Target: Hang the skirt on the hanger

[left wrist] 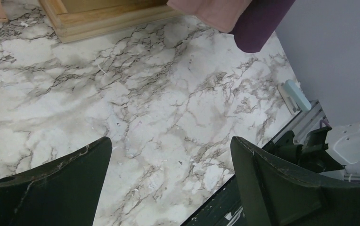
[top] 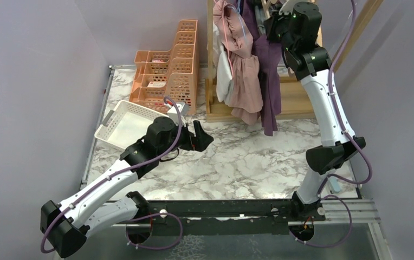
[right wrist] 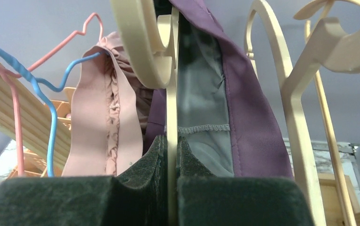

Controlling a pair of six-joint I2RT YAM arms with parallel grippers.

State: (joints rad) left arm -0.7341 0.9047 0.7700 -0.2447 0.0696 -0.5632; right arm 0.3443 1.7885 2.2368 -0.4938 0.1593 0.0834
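**Hanger Clamped Beside Skirt**

A cream hanger (right wrist: pixel 172 113) is clamped between the narrow jaws of the right gripper (right wrist: pixel 171 146). The purple skirt (right wrist: pixel 253 122) is seen at their 1 o'clock, touching it. The left gripper (left wrist: pixel 168 160) is held wide, with a white basket (top: pixel 119 111) at its 9 o'clock.

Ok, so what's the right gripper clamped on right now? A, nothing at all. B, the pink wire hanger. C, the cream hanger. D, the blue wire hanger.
C: in the right wrist view the right gripper is pinched shut on the thin upright strip of the cream hanger, with the purple garment draped right beside it.
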